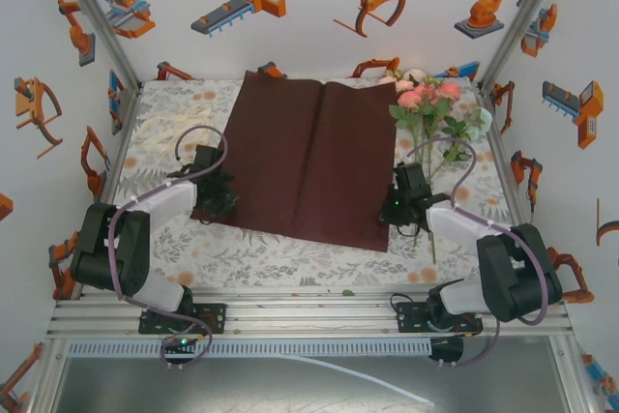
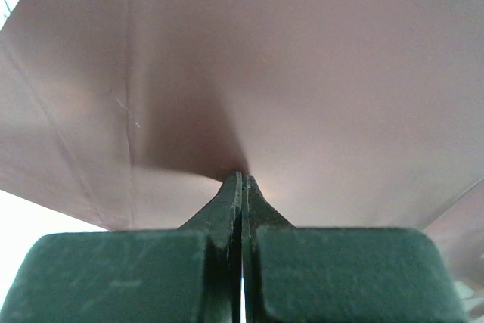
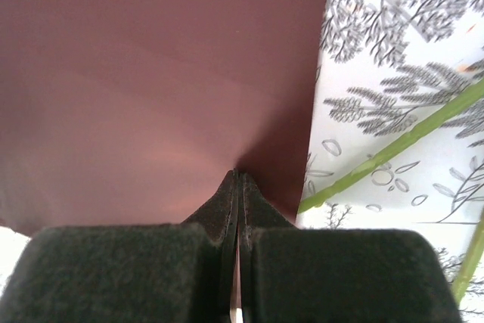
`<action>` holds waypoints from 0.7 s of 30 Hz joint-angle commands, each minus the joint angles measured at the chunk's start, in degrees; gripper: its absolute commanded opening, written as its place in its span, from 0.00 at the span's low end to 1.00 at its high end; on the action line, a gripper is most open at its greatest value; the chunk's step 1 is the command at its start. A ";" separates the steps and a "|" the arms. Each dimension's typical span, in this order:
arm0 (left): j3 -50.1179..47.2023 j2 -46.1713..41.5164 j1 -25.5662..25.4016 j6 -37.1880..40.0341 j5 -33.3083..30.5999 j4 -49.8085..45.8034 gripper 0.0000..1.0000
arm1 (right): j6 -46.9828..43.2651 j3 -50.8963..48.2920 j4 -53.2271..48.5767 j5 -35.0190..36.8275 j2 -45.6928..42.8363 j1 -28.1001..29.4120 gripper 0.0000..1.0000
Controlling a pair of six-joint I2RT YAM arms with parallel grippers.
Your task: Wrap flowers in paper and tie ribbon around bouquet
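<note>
The paper (image 1: 309, 157) lies spread across the middle of the bench (image 1: 169, 118), with a crease running from its far edge to its near edge. The left end effector (image 2: 243, 178) is pressed together, pinching the paper at its left edge close to the near-left corner, where the sheet puckers at the fingertips. The right end effector (image 3: 237, 174) likewise pinches the paper's right edge, close to its near-right corner. The flowers (image 1: 426, 103) lie at the bench's far-right corner, just beside the paper. Their stems (image 3: 393, 145) run toward the near edge, past the right end effector.
</note>
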 commanded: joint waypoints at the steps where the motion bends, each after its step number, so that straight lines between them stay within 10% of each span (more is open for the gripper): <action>1: -0.58 4.53 3.31 2.66 -1.85 -0.28 0.00 | 3.87 -4.30 -2.48 -4.02 -2.98 2.73 0.00; 11: 4.01 1.05 9.06 7.56 -5.45 -2.52 0.09 | 18.19 -3.20 0.19 -3.16 -9.85 28.92 0.00; 15: 3.94 -3.82 7.24 6.96 -2.79 -3.24 0.16 | 11.55 2.62 -2.80 2.93 -14.80 27.83 0.00; 21: 0.25 -9.02 -1.48 -0.01 -4.52 -5.60 0.16 | 0.80 9.86 -3.53 9.91 -9.25 9.03 0.00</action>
